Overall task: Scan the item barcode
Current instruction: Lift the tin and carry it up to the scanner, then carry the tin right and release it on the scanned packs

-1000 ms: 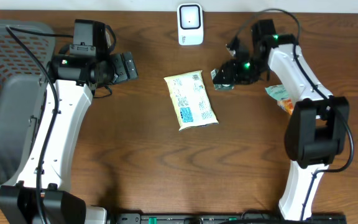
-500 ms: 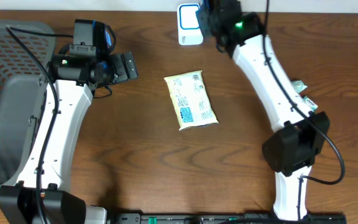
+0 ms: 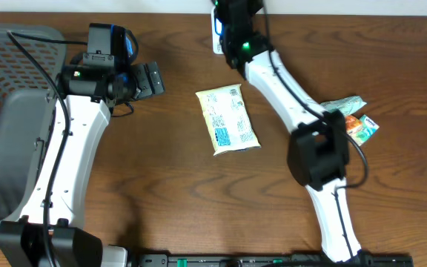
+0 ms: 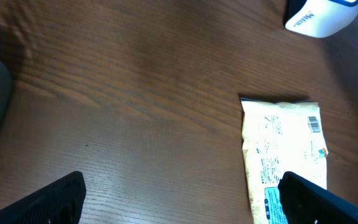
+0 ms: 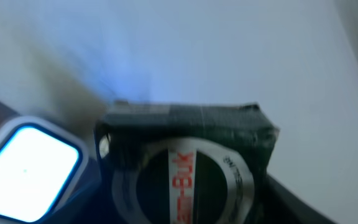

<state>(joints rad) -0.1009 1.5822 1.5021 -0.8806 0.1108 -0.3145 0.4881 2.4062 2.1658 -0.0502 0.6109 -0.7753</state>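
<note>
The right gripper [image 3: 234,16] holds the dark packet [image 5: 185,168] up to the white scanner [image 5: 30,168], so scanning looks only just begun, while the left gripper [image 3: 154,78] hangs wide open.

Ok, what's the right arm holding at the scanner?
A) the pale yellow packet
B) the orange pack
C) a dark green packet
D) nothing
C: the right wrist view shows a dark green packet in the jaws beside the scanner; the pale yellow packet lies on the table.
</note>
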